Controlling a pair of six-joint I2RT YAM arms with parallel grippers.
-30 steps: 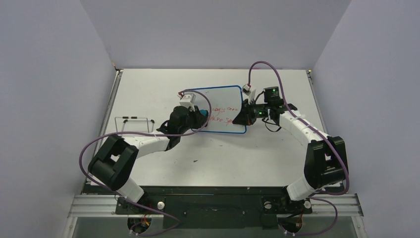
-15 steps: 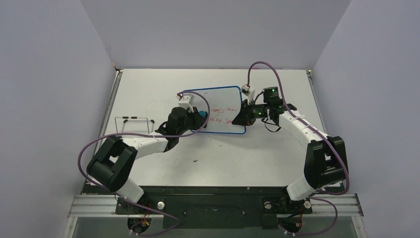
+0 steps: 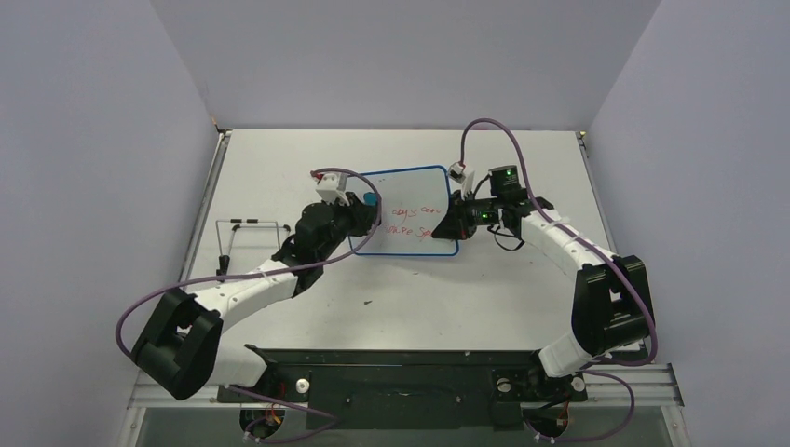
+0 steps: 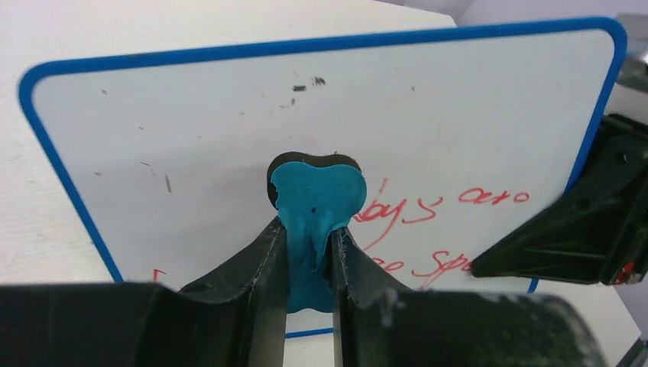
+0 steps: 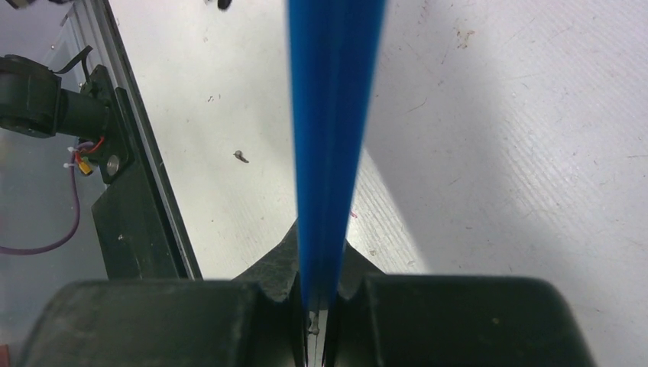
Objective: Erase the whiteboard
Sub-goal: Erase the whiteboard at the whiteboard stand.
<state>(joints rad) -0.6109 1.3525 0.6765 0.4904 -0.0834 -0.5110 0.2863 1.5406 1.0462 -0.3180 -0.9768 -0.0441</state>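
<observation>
The whiteboard [image 3: 410, 209], white with a thin blue rim, is held tilted above the table's far middle. Red handwriting [image 3: 412, 220] covers its lower right part; in the left wrist view the writing [image 4: 428, 229] sits right of the eraser. My right gripper [image 3: 454, 222] is shut on the board's right edge, seen edge-on as a blue strip [image 5: 332, 138] between its fingers. My left gripper [image 3: 366, 212] is shut on the blue-and-black eraser [image 4: 315, 206], whose head lies against the board's face [image 4: 229, 130] near its left-middle.
A thin wire stand [image 3: 250, 233] sits on the table at the left. A small dark speck [image 3: 369, 302] lies on the table near the front. The metal rail and arm bases [image 3: 401, 382] run along the near edge.
The left arm has risen and moved the eraser up the board's left part. The board and right gripper have shifted slightly left.
</observation>
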